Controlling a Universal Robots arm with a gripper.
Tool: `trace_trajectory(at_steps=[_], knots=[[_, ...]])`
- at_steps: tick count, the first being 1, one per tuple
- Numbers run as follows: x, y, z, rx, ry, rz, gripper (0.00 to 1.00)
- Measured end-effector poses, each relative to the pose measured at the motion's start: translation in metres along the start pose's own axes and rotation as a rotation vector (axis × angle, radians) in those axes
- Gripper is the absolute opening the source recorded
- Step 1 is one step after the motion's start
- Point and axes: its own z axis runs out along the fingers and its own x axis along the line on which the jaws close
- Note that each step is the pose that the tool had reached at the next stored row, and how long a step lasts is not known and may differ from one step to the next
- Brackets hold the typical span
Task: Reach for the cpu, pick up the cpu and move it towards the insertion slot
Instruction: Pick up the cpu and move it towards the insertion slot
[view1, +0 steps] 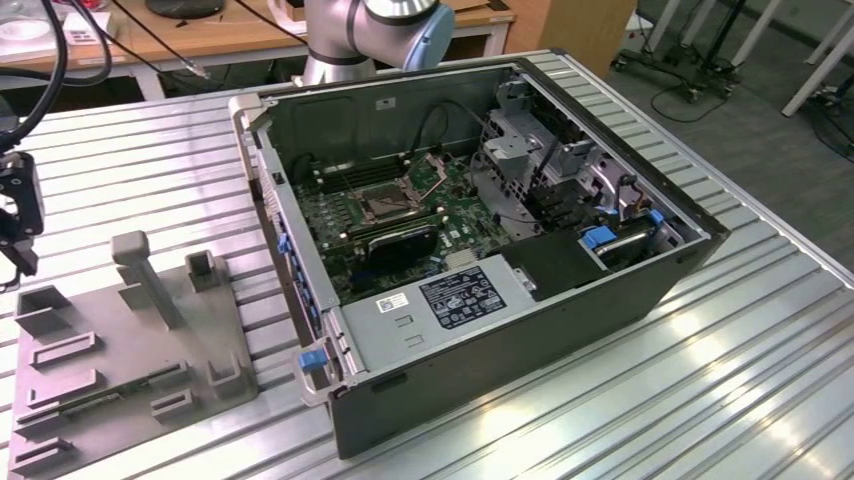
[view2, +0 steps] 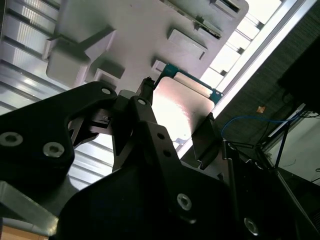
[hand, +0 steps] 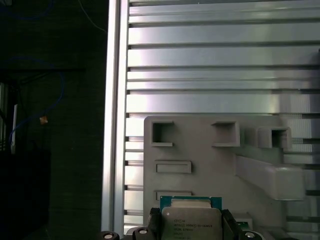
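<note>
My gripper (view2: 177, 116) is shut on the cpu (view2: 182, 107), a flat square chip with a pale metal face and a green edge, held by its two opposite sides. In the first wrist view the cpu (hand: 190, 220) sits between the dark fingers (hand: 154, 226) above the grey tray (hand: 200, 150). In the exterior view the gripper (view1: 16, 225) hangs at the far left, over the tray's (view1: 120, 350) far corner. The insertion slot (view1: 380, 203), a square black socket in a metal frame, lies on the green board inside the open computer case, well to the exterior view's right of the gripper.
The open black computer case (view1: 534, 300) lies on the ribbed metal table (view1: 747, 380), its raised side wall (view1: 274, 210) between the tray and the board. The tray carries upright posts (view1: 140, 275). The arm's base (view1: 354, 40) stands behind the case. The table edge (hand: 115, 125) runs beside the tray.
</note>
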Motion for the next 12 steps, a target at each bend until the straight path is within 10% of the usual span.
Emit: trace_trajectory(at_steps=[12], knots=[[-0.0073, 0.0000, 0.0000, 0.0000, 0.0001, 0.000, 0.55]])
